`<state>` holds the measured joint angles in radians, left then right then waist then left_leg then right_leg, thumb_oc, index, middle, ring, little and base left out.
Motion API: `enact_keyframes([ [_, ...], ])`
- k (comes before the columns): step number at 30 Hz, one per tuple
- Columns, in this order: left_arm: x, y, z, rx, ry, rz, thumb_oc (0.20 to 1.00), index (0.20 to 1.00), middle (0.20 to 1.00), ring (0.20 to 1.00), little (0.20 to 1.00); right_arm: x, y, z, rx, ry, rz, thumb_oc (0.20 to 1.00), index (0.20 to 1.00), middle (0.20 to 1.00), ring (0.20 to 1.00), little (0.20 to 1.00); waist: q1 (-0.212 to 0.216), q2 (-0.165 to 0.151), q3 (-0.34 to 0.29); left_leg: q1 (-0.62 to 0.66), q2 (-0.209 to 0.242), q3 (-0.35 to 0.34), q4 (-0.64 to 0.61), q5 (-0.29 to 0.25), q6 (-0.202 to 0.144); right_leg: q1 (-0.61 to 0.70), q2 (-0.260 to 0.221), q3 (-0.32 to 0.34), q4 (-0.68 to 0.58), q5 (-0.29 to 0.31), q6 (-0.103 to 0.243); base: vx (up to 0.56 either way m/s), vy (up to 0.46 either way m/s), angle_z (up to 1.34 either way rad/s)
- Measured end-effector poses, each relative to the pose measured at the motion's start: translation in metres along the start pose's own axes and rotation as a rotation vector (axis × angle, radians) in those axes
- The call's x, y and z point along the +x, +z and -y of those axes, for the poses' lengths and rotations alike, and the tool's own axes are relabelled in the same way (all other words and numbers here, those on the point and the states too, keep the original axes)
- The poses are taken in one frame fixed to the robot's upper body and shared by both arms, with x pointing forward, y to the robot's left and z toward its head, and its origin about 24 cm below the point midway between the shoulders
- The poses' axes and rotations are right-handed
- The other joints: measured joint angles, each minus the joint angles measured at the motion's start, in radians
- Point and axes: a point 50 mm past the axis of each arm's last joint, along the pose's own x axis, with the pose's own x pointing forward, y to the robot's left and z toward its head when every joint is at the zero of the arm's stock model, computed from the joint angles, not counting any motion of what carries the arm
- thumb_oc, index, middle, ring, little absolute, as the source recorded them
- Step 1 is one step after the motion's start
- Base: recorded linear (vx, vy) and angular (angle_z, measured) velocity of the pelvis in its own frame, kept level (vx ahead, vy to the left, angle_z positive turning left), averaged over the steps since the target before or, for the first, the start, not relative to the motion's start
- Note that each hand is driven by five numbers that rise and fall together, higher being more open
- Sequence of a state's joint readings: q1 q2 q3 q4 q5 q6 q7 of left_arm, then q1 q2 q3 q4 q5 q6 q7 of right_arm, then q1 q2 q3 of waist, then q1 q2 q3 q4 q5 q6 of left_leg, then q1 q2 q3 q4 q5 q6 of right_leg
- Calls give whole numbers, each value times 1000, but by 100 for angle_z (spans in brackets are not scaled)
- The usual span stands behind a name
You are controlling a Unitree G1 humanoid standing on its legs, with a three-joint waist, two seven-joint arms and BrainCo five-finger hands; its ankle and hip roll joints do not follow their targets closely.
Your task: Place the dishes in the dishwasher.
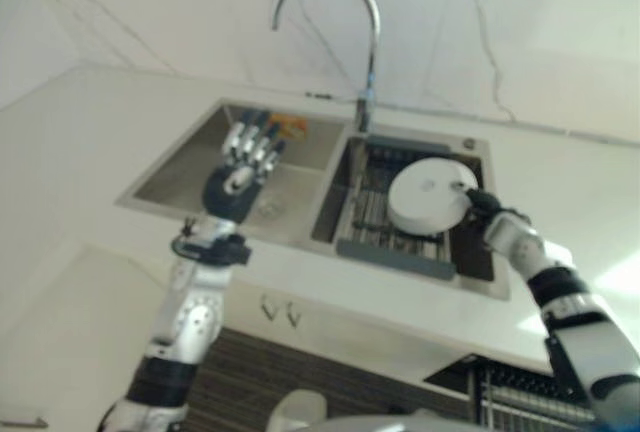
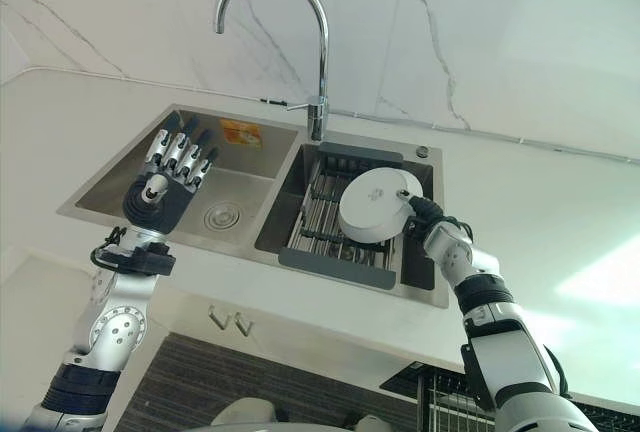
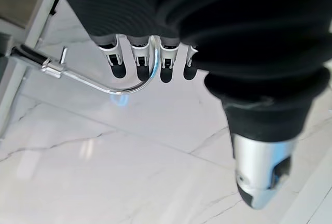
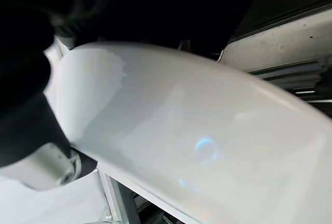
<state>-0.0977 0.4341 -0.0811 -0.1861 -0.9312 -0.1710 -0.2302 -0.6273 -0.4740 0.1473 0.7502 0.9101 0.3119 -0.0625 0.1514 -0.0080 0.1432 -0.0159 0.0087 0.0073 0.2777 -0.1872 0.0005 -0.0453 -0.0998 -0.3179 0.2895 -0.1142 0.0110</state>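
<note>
Plate (image 2: 376,204) in right robot hand (image 2: 424,214) above sink rack (image 2: 330,242).

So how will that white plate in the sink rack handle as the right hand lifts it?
The plate looks rigid and probably breakable. Its glossy surface may be slippery, and the right hand holds only its edge, so it could tilt. Lifting slowly, clear of the rack, seems wise.
</note>
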Motion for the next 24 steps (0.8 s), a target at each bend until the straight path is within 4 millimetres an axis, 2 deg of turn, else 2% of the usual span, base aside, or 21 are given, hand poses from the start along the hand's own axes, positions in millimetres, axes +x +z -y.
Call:
enact_keyframes([
  [4, 0, 0, 0, -1, -9, -4, 1000, 1000, 1000, 1000, 1000, -2, 0, -4, 4, 27, 29, 200, 200, 200, 200, 200, -6, 1, 7, 0, 1, 1, 0, 0, 0, 0, 1, 0, 0, 0, 0, 15, -29, 0],
  [10, -12, -7, -1, -58, -37, -36, 1000, 1000, 1000, 1000, 1000, -31, -11, -20, 12, 262, 142, 200, 200, 200, 200, 200, -19, 1, 14, 2, 5, 6, -7, 0, 0, 1, 5, 0, -5, -5, 1, 34, -77, 1],
  [12, -23, -11, -2, -117, -51, -40, 1000, 1000, 1000, 1000, 1000, -51, -13, -28, 23, 352, 230, 200, 200, 200, 200, 200, -33, 1, 14, 4, 4, 8, -14, 0, 0, 0, 5, 2, -6, -7, 3, 59, -121, -1],
  [13, -29, -12, -1, -173, -58, -26, 1000, 1000, 1000, 1000, 1000, -67, -19, -29, 67, 401, 280, 200, 200, 200, 200, 200, -43, 1, 14, 8, 5, 9, -18, 0, 0, -2, 5, 4, -3, -12, 6, 68, -147, -6],
  [15, -49, -13, 0, -298, -58, 36, 1000, 1000, 1000, 1000, 1000, -100, -44, -32, 262, 480, 361, 200, 200, 200, 200, 200, -80, 2, 14, 22, 6, 30, -33, -1, -1, -9, 6, 23, 12, -25, 7, 55, -138, -20],
  [17, -50, -16, 4, -355, -106, 38, 1000, 1000, 1000, 1000, 1000, -107, -55, -32, 304, 485, 345, 200, 200, 200, 200, 200, -123, 4, 14, 20, 9, 38, -33, -1, -1, -17, 8, 31, 18, -27, 5, 57, -148, -19],
  [18, -50, -18, 9, -376, -162, 27, 1000, 1000, 1000, 1000, 1000, -108, -53, -31, 298, 487, 352, 200, 200, 200, 200, 200, -142, 6, 14, 20, 10, 49, -34, -1, -1, -27, 9, 40, 26, -29, 4, 49, -160, -30],
  [20, -51, -20, 16, -467, -255, 27, 1000, 1000, 1000, 1000, 1000, -113, -44, -28, 274, 498, 418, 200, 200, 200, 200, 200, -152, 24, 14, 20, 20, 70, -34, -2, -3, -37, 20, 59, 28, -27, 0, 13, -103, -29],
  [24, -61, -20, 22, -549, -330, 61, 1000, 1000, 1000, 1000, 1000, -119, -24, 1, 198, 420, 495, 200, 200, 200, 200, 200, -148, 42, 11, 15, 23, 70, -32, -2, -8, -54, 22, 68, 46, -28, -6, -73, 29, -6],
])
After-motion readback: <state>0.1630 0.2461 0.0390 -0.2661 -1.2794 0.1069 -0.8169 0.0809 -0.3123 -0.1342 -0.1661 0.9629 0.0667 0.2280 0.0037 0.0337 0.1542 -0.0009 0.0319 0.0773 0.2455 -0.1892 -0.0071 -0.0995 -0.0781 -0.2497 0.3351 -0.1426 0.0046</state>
